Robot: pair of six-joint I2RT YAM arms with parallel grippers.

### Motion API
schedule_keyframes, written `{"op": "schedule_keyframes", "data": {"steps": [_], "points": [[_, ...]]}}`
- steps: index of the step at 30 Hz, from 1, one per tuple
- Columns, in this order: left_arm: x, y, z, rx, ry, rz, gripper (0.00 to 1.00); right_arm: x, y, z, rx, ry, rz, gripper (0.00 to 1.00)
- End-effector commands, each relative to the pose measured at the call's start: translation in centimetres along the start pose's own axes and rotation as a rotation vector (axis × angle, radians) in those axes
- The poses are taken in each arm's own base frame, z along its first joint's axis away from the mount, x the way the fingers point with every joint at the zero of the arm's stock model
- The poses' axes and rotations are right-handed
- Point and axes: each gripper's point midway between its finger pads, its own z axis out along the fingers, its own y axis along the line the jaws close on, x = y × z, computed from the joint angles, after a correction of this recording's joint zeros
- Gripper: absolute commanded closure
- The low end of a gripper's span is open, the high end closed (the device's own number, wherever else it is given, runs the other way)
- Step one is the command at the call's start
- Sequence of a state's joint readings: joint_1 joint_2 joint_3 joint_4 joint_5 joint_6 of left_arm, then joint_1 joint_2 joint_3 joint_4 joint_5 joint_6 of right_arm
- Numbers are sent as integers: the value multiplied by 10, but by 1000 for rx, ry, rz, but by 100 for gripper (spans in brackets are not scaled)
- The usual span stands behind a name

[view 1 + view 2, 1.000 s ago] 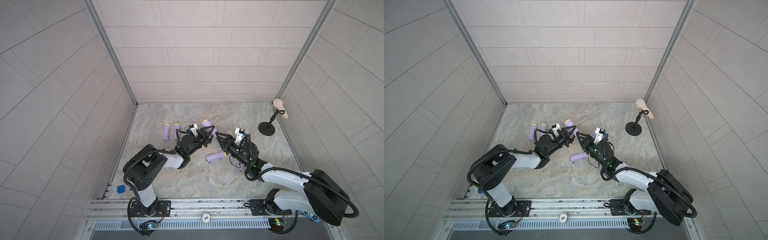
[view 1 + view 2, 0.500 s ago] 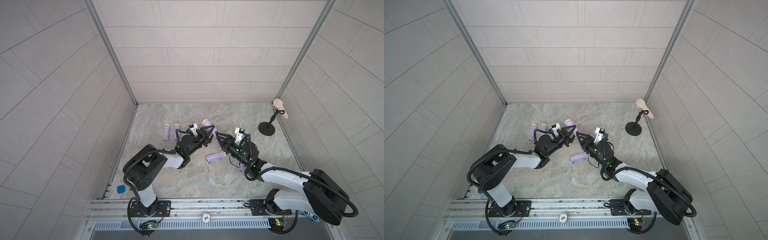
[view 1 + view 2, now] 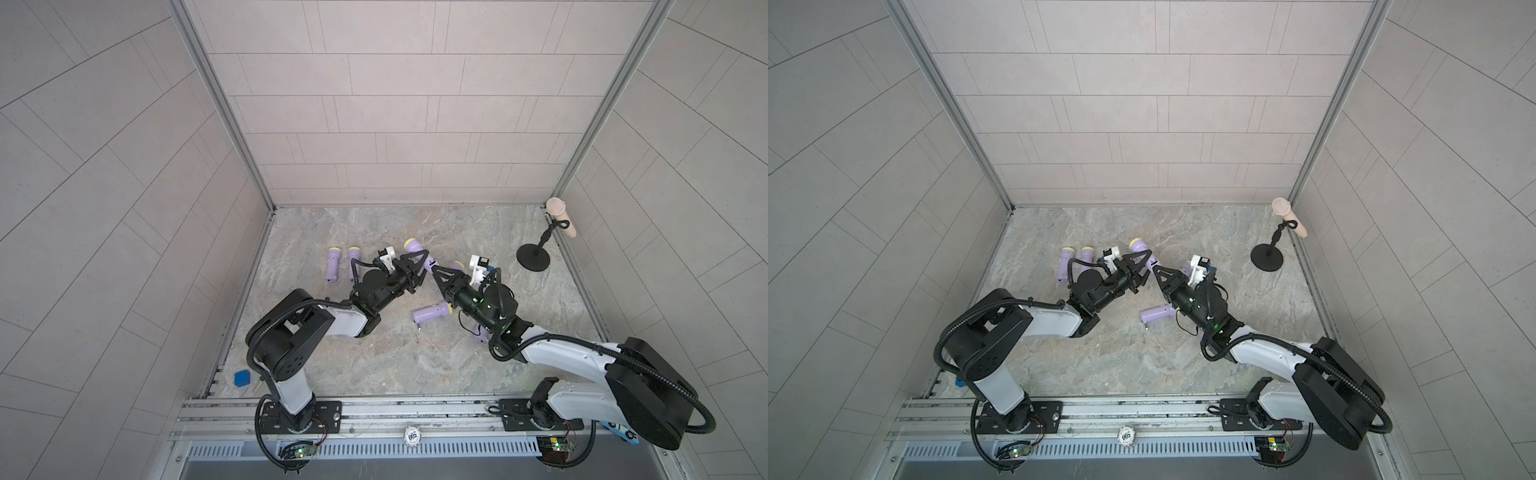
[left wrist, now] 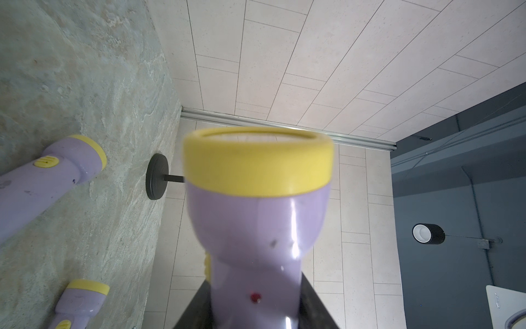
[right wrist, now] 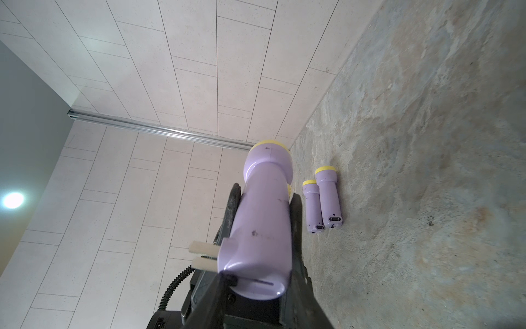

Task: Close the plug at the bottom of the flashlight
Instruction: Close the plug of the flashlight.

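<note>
Barely anything in the arms' poses differs from a second ago in both top views, and the right jaws show no visible change either.

Taking the far wall as twelve o'clock, two spare flashlights (image 3: 333, 269) lie side by side on the table (image 3: 374, 365) at about ten o'clock from its middle, untouched.

Next comes the left gripper (image 3: 419, 259), clamped tight on the barrel of the flashlight (image 3: 411, 246) and holding it clear of the table. Its yellow head points to ten o'clock and its butt to four.

The plug (image 5: 200, 250) is on that butt end. In the right wrist view its two pale prongs stick out sideways from the housing, so it is not yet folded shut.

The right gripper (image 3: 436, 272) reaches in from four o'clock, and its jaws stand apart on either side of the butt. One jaw lies along the housing and the other sits just under the prongs. I cannot tell whether either is pressing yet.

My reading is that the squeeze meant to fold the prongs in has begun but has not landed. If the jaw slides past the prongs, it may only pinch the housing.

Another flashlight (image 3: 432, 312) lies on the table at six o'clock from the grippers. A microphone stand (image 3: 533, 262) sits at three o'clock, well apart.
</note>
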State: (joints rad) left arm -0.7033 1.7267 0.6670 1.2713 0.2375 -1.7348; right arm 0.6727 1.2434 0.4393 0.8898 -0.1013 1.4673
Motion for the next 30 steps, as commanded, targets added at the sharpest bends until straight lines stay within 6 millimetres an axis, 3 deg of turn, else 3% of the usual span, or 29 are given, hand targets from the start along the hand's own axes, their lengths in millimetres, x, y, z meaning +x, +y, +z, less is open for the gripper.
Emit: {"op": "schedule_keyframes", "data": {"steps": [1,30], "points": [[16,-19,-1,61,58,-4,100,-6,19,-2,-58,-18,8,62],[31,-25,4,79,86,-5,100,-3,19,3,-60,-1,5,73]]}}
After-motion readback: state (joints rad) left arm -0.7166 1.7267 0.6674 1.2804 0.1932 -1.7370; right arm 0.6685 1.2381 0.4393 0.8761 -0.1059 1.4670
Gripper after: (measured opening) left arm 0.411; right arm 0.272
